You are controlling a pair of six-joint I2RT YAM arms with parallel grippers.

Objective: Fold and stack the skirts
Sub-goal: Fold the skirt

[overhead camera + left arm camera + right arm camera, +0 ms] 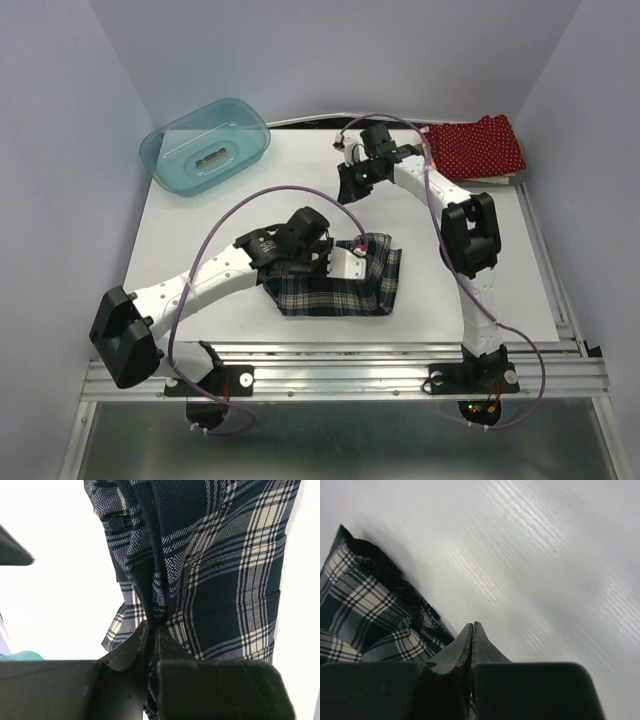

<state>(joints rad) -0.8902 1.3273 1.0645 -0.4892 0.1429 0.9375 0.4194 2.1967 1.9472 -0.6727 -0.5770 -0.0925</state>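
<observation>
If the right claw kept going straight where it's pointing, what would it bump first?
Probably the white table. The shut right claw aims at a bare patch of it, with the plaid skirt off to its side; depth is unclear.

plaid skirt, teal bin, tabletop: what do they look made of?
plaid skirt: woven cloth, matte; thread weave and soft folds show.
teal bin: translucent plastic, smooth; light passes through its wall.
tabletop: hard white board, possibly laminate; semi-gloss with streaky glare.
</observation>
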